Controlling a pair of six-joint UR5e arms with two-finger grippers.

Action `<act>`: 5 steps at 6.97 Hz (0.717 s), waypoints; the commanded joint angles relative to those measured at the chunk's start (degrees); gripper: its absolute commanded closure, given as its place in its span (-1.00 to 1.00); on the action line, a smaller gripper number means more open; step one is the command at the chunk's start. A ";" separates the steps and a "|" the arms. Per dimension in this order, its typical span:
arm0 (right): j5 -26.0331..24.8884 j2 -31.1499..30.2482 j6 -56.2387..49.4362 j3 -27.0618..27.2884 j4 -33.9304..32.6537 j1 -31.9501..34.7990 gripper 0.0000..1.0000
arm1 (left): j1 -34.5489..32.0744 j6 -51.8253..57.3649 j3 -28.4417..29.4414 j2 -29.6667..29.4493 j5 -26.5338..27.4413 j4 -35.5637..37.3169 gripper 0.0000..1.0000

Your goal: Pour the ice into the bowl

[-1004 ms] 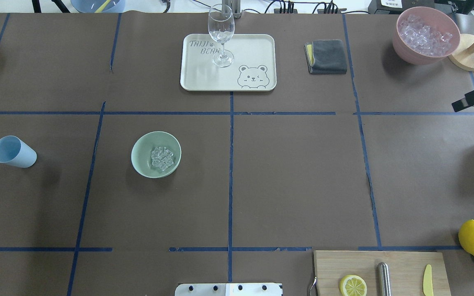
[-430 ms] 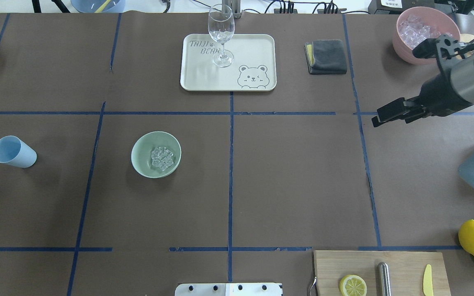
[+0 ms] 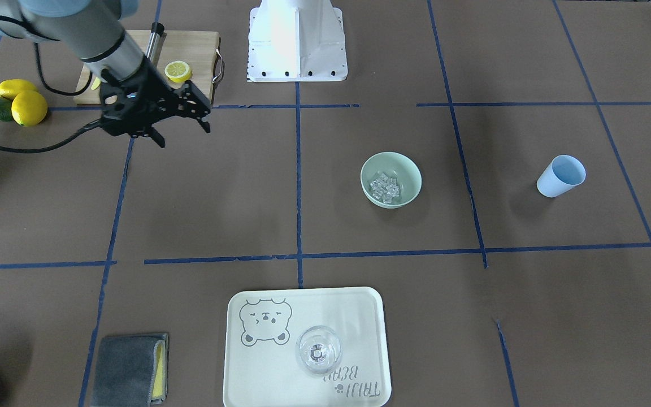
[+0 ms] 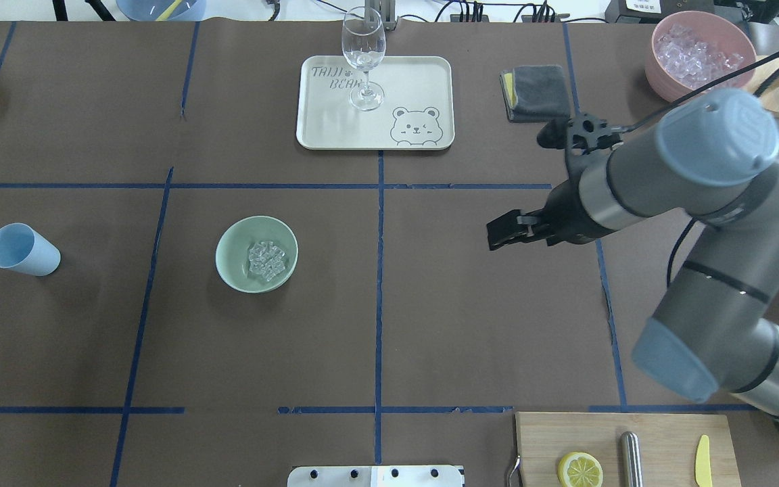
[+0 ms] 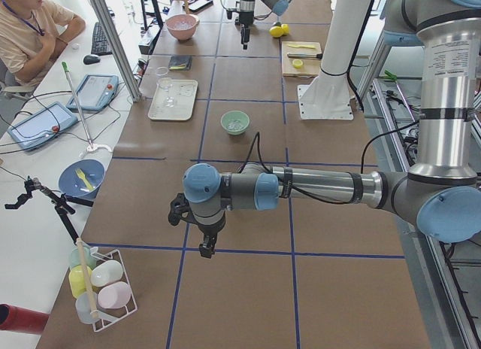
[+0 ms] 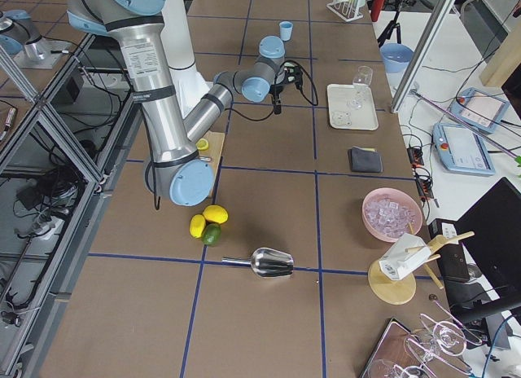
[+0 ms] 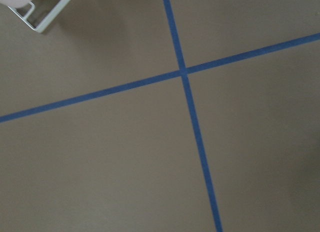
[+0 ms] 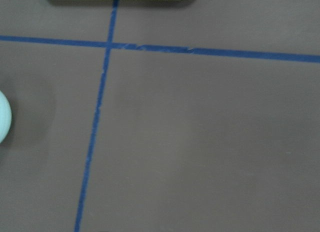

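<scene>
right hand point(image 3: 183, 133): fingers spread apart, nothing between them; held above bare counter point(image 4: 470, 318), well apart from the bowl, on the robot's right half.
left hand point(image 5: 205, 250): seen only in the side views, pointing down over the counter near a tape cross; can't tell if open or closed.
bowl point(image 4: 232, 247): mint green, upright on the counter, left of the centre tape line in the overhead view.
ice point(image 4: 266, 260): small heap of clear cubes inside the bowl.
blue cup point(image 4: 22, 249): on the counter, well apart from the bowl, further to the robot's left.
pink container point(image 4: 660, 74): far right corner, crushed-looking ice inside.
tray point(image 4: 423, 74): far centre, wine glass point(image 4: 363, 54) upright on it.
grey cloth point(image 4: 539, 91): between the tray and the pink container.
cutting board point(image 4: 660, 433): near edge, lemon half point(image 4: 580, 469) on it.
</scene>
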 commanded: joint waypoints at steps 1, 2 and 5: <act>-11.67 14.79 6.63 -10.14 -4.86 -9.44 -1.00 | -0.93 -0.14 -0.32 -0.28 -0.83 0.60 -1.00; -13.63 21.21 9.79 -18.21 -4.27 -10.43 -1.00 | -0.93 -0.14 -0.24 -0.36 -0.83 0.51 -1.00; -16.70 36.28 12.28 -42.56 4.81 -12.28 -0.82 | -0.93 -0.14 -0.93 -0.54 -0.92 0.42 -1.00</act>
